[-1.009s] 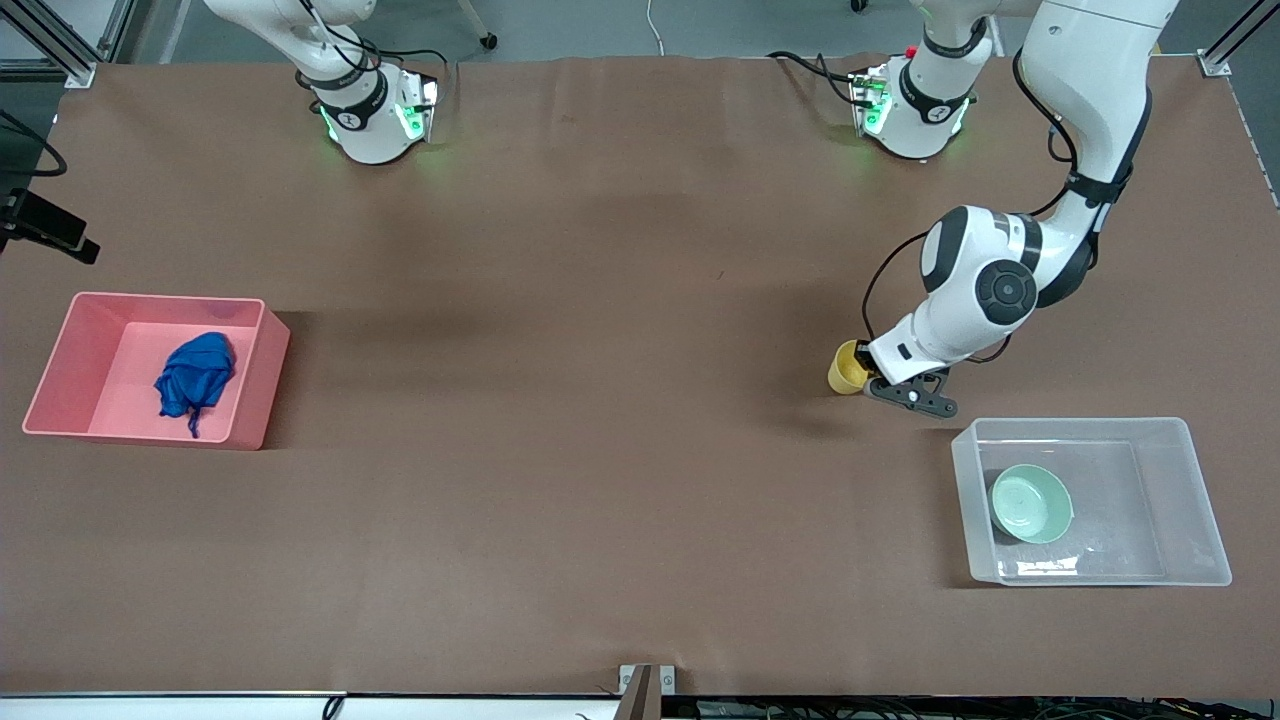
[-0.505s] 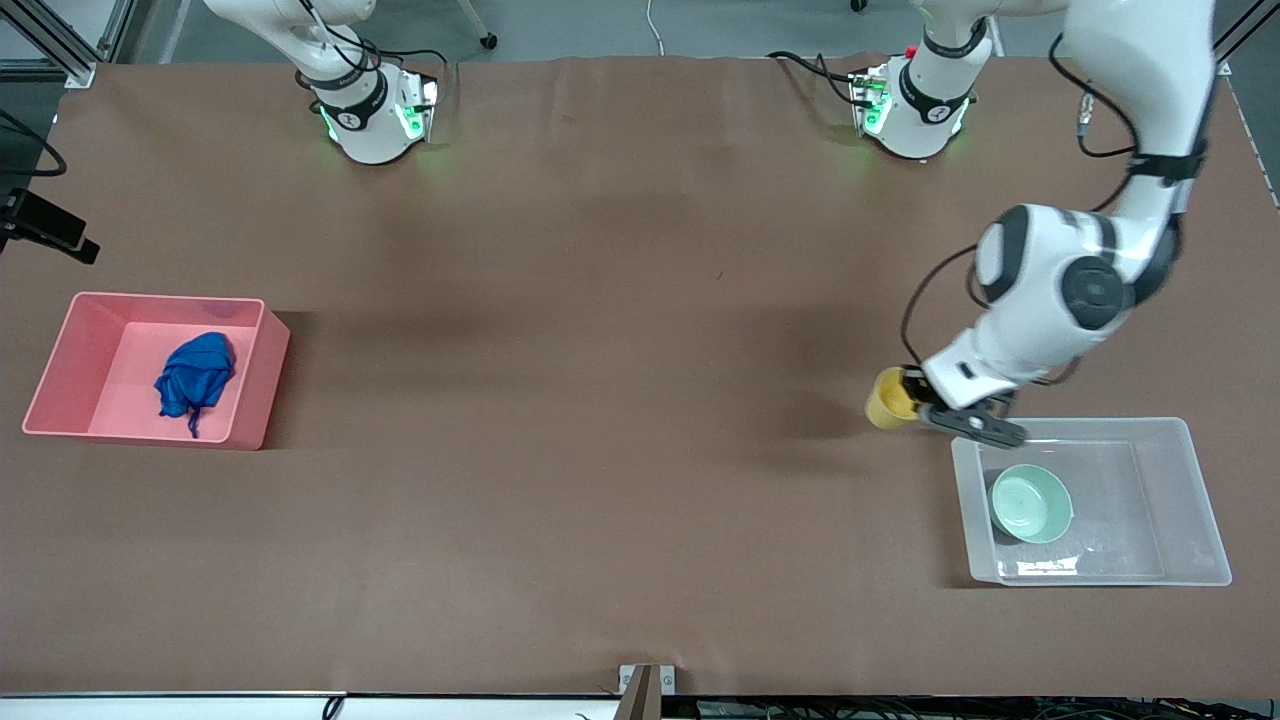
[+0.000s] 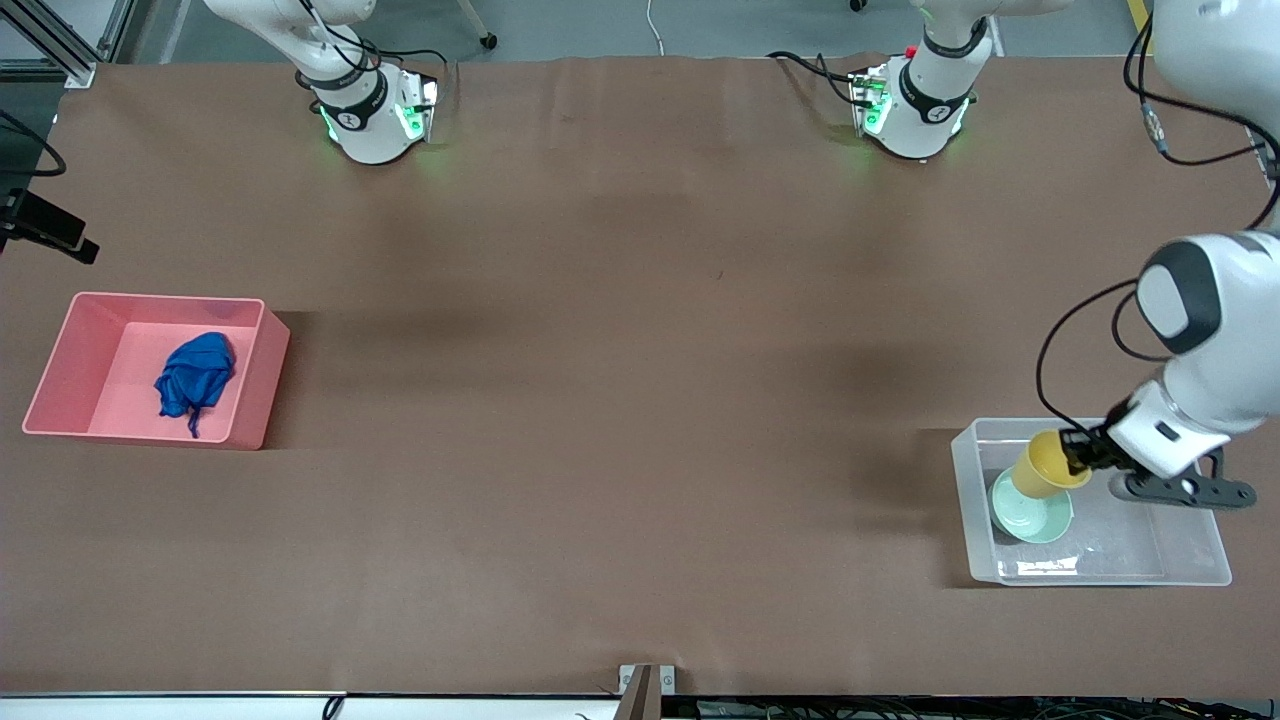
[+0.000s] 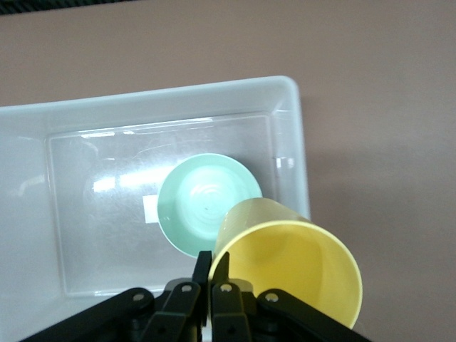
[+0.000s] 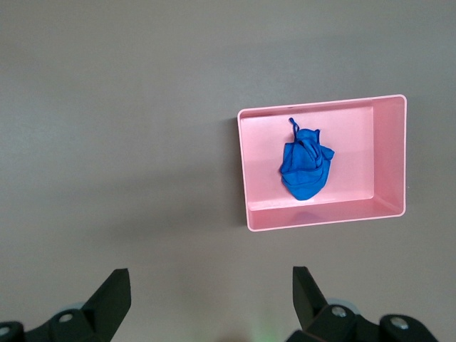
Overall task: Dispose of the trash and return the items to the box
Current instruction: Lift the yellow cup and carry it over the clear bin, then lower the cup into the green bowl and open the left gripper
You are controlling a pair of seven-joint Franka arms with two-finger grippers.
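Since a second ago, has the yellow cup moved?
Yes. The left end effector, shut on the yellow cup, carried it from above bare table beside the clear box to over the green bowl inside it.

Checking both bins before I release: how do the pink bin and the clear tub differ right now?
The pink bin is opaque; the clear tub is see-through. The bin holds the blue cloth; the tub holds the green bowl. The left claw holds the yellow cup over the tub; the right claw is open above the table beside the bin. Both are rectangular.
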